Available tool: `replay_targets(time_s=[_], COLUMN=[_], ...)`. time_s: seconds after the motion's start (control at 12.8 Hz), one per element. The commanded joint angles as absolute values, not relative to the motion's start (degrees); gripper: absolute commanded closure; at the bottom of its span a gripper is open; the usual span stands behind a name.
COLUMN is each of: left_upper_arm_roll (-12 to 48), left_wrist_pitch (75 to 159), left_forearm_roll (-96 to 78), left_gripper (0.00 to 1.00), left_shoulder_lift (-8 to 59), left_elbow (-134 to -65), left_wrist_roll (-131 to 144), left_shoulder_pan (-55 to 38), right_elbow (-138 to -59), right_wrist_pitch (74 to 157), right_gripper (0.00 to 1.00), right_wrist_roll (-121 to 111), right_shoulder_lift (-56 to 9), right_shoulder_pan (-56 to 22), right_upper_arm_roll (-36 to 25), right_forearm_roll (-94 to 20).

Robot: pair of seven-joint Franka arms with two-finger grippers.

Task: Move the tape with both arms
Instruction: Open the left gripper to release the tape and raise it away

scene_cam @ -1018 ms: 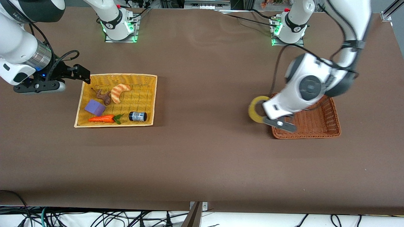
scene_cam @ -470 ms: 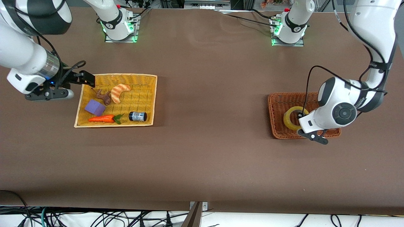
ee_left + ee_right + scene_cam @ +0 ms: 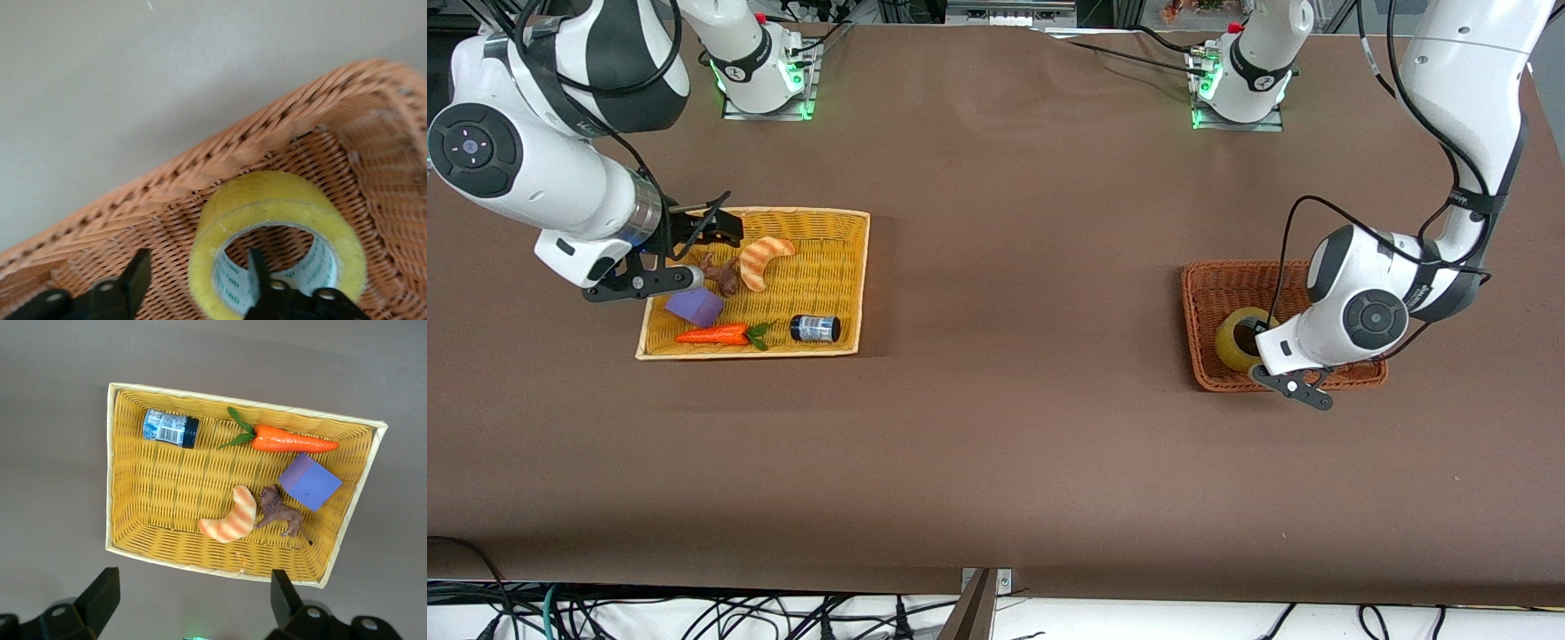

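Note:
The tape (image 3: 1234, 345), a yellowish roll, rests tilted in the brown wicker basket (image 3: 1200, 284), in the corner nearest the front camera and toward the right arm's end. In the left wrist view the tape (image 3: 267, 200) leans by the basket's wall (image 3: 200, 173). My left gripper (image 3: 197, 277) is open: one finger is inside the roll's hole, the other stands outside with a gap to the roll. In the front view the left gripper (image 3: 1264, 340) is mostly hidden under its wrist. My right gripper (image 3: 716, 229) is open and empty over the yellow basket's (image 3: 845, 267) edge, as the right wrist view (image 3: 190, 593) shows.
The yellow basket (image 3: 110, 487) holds a croissant (image 3: 765, 260), a brown animal figure (image 3: 719, 271), a purple block (image 3: 694, 304), a carrot (image 3: 713, 335) and a small dark jar (image 3: 815, 328). Bare brown table lies between the two baskets.
My left arm carried the tape from beside the brown basket to over it, then lowered it into the corner. My right gripper moved in over the yellow basket's edge.

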State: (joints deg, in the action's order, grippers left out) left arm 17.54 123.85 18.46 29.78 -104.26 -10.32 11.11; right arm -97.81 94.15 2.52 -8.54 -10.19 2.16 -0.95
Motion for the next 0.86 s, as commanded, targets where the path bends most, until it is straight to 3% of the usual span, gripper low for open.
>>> replay_targets(time_s=[0.0,0.16,0.55,0.78], left_upper_arm_roll=[19.60,19.78,19.87,18.46], left_wrist_pitch=[119.73,111.93,89.06,89.38], left_forearm_roll=[19.16,11.91,8.97,4.60], left_gripper=[0.00,0.00,0.00,0.00], left_shoulder_lift=[21.21,16.80,16.00,12.84], left_elbow=[-104.24,-99.87,-77.03,-77.95], left_wrist_roll=[-10.73,-8.71,-3.25,-3.34], left_shoulder_pan=[11.95,11.87,11.34,11.25], right_elbow=[-96.50,-96.50,-96.42,-96.42], right_wrist_pitch=[93.08,94.12,95.72,91.94], right_gripper=[0.00,0.00,0.00,0.00], right_wrist_roll=[2.02,2.02,1.33,1.23], right_shoulder_lift=[-8.61,-8.96,-8.62,-5.11], right_shoulder_pan=[-10.02,-10.19,-9.41,-9.05], right_upper_arm_roll=[2.28,2.37,4.04,3.69], right_forearm_roll=[-0.79,-0.53,4.83,4.92])
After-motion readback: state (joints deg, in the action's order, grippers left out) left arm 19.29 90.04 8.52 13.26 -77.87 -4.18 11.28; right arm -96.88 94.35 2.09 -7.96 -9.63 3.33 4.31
